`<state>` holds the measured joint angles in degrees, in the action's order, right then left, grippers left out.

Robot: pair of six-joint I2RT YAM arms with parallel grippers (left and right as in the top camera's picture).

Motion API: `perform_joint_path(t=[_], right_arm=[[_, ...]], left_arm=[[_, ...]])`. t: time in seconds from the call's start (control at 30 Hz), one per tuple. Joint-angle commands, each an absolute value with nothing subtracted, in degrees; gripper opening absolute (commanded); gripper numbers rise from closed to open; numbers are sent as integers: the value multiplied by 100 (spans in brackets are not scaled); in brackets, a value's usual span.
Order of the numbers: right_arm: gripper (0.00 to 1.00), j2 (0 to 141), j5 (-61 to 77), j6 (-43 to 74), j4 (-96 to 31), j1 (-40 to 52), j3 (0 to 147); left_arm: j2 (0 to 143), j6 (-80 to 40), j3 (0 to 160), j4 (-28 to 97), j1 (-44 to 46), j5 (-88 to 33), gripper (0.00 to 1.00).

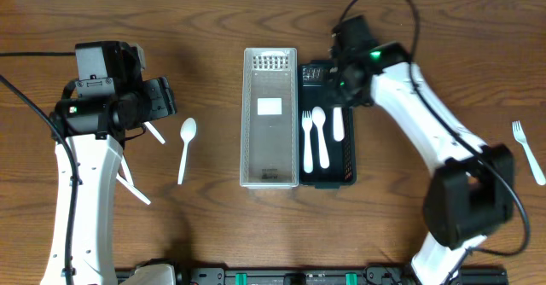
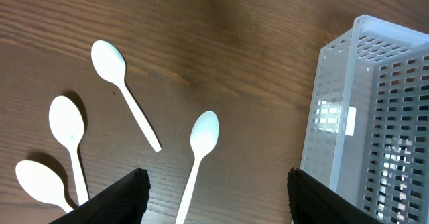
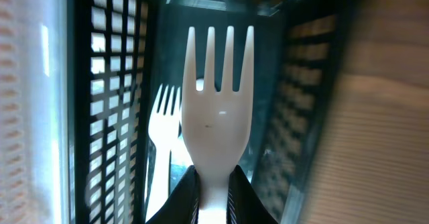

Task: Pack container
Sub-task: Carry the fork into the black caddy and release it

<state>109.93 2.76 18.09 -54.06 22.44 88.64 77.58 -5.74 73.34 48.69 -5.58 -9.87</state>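
A black mesh container [image 1: 348, 161] stands beside a clear mesh container [image 1: 270, 176] at mid-table. In the black one lie a white fork [image 1: 308, 140] and a white spoon [image 1: 320, 136]. My right gripper [image 1: 339, 93] hangs over the black container's far end, shut on a white fork [image 3: 218, 110] by its neck, tines pointing into the container [image 3: 107, 103]. A second fork [image 3: 163, 117] lies below it. My left gripper [image 2: 216, 177] is open above a white spoon [image 2: 199, 150] on the table, touching nothing. More spoons [image 2: 120, 90] [image 2: 69, 137] [image 2: 37, 180] lie to its left.
The clear container [image 2: 375, 117] rises close to my left gripper's right finger. One white fork [image 1: 529, 153] lies alone near the table's right edge. The spoon [image 1: 186, 148] under the left gripper rests on bare wood between the left arm and the clear container.
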Motion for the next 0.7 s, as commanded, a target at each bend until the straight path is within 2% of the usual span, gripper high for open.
perform_joint_path(t=[0.0,0.13,0.17,0.27,0.3,0.4,0.57,0.67], right_arm=[[2,11273,196,1994,-5391,2423,8860],[11,11275,193,1756,-5461,2421,8877],[20,11229,187,1601,-5518,2386,8917],[56,10993,150,1264,-5730,2147,9159],[72,10895,150,1173,-5824,2021,9290],[82,10591,152,888,-6132,1566,9684],[86,10044,-67,613,-6484,290,10215],[85,9889,-174,349,-6442,-617,10232]], left_arm=[[7747,-495,7437,4886,-572,-934,68],[7747,-495,7437,4886,-572,-934,68],[7747,-495,7437,4886,-572,-934,68],[7747,-495,7437,4886,-572,-934,68],[7747,-495,7437,4886,-572,-932,68],[7747,-495,7437,4884,-572,-934,68],[7747,-495,7437,4886,-572,-934,68],[7747,-495,7437,4886,-572,-932,68]])
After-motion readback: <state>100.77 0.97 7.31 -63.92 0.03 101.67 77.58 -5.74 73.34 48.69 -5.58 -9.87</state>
